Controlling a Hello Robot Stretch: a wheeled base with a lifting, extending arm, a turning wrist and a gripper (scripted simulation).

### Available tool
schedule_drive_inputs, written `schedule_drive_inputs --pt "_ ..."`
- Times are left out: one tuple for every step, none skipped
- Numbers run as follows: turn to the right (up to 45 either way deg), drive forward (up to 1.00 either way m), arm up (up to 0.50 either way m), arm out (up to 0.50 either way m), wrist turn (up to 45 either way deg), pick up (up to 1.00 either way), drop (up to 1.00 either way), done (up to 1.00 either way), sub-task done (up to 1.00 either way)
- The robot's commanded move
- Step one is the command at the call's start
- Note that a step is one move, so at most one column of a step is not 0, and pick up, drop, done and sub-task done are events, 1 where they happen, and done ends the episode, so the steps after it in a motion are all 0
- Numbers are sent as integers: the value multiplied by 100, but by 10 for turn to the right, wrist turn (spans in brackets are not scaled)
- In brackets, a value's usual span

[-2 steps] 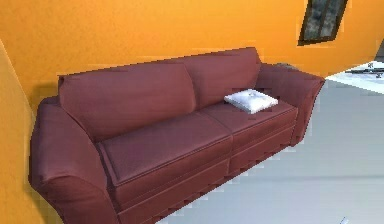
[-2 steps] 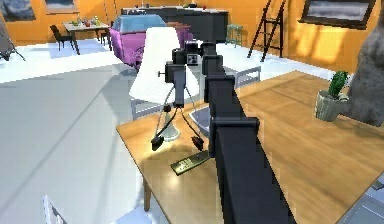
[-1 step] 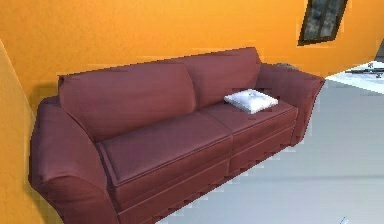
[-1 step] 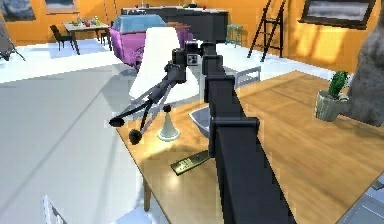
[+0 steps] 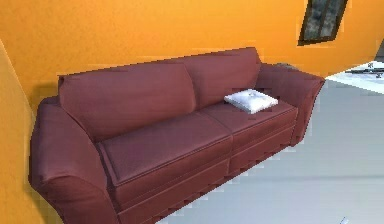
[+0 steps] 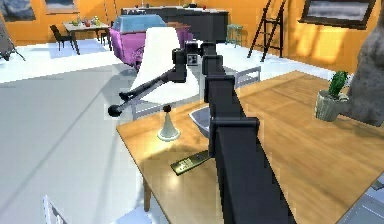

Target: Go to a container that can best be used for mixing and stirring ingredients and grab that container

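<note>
A grey bowl-shaped thing (image 6: 198, 121) sits on the wooden table (image 6: 300, 140) near its left end, partly hidden behind my arm. The arm is a dark bar that rises from the arm side view's bottom edge across the table. The gripper (image 6: 124, 100) reaches out to the left past the table's corner, above and left of the bowl. Its thin fingers end over bare grey floor, and it holds nothing.
A pale vase-like thing (image 6: 168, 125), a flat dark device (image 6: 188, 163) and a potted cactus (image 6: 333, 97) share the table. A white chair (image 6: 157, 55), pink seat (image 6: 135, 38) and ladder (image 6: 268, 30) stand beyond. Ahead is a dark red sofa (image 5: 150, 130) bearing a white thing (image 5: 251, 99).
</note>
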Motion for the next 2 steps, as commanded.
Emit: schedule_drive_inputs --pt "0 0 0 0 450 0 0 0 0" --pt "0 0 0 0 450 0 0 0 0"
